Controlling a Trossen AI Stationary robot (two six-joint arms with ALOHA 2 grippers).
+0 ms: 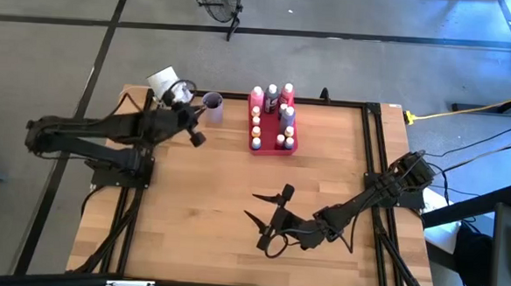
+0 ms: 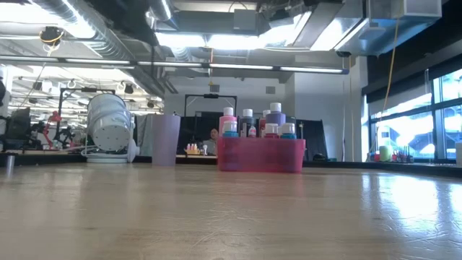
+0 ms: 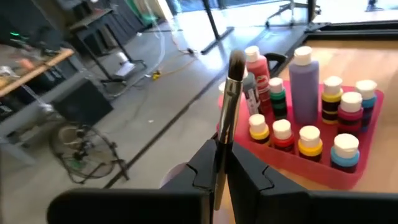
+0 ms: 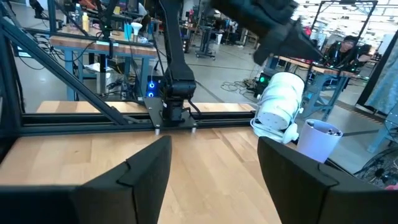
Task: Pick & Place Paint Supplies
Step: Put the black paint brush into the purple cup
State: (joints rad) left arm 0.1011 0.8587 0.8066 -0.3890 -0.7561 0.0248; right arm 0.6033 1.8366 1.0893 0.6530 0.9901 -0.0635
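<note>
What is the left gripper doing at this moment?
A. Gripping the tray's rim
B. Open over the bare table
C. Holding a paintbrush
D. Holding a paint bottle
C: in its wrist view the left gripper is closed on a thin paintbrush, bristles pointing away, near the tray of bottles.

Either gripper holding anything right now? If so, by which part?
Left gripper pinches a thin dark paintbrush on its handle, bristles pointing away from the fingers, beside the lilac cup. Right gripper is open and empty.
</note>
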